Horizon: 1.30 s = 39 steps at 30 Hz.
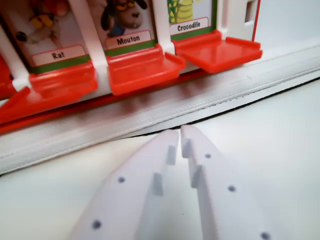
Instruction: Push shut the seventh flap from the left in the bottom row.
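A white game board with red flaps fills the top of the wrist view. Three flaps lie folded down and open: one under the "Rat" card (60, 85), one under the "Mouton" card (142, 67) and one under the "Crocodile" card (220, 50) at the board's right end. My white gripper (180, 131) is in the lower middle, shut with nothing between its fingers. Its tips point at the gap between the Mouton and Crocodile flaps, a short way in front of the board and apart from it.
A white zippered strip (150, 115) runs along the front of the board. The board's white frame edge (245, 15) ends at the upper right. A pale table surface (280, 145) lies around my gripper.
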Each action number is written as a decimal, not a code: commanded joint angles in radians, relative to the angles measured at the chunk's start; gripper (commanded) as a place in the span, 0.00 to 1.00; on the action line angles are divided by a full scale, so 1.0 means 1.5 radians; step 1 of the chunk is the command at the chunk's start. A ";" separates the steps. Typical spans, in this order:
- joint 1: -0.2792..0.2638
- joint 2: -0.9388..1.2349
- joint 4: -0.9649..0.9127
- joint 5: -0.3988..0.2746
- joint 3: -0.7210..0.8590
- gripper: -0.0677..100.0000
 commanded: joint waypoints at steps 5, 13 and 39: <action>-0.022 -0.031 -0.014 0.010 -0.106 0.00; -0.029 -0.072 -0.022 0.007 -0.163 0.00; -0.057 -0.175 -0.028 0.005 -0.314 0.00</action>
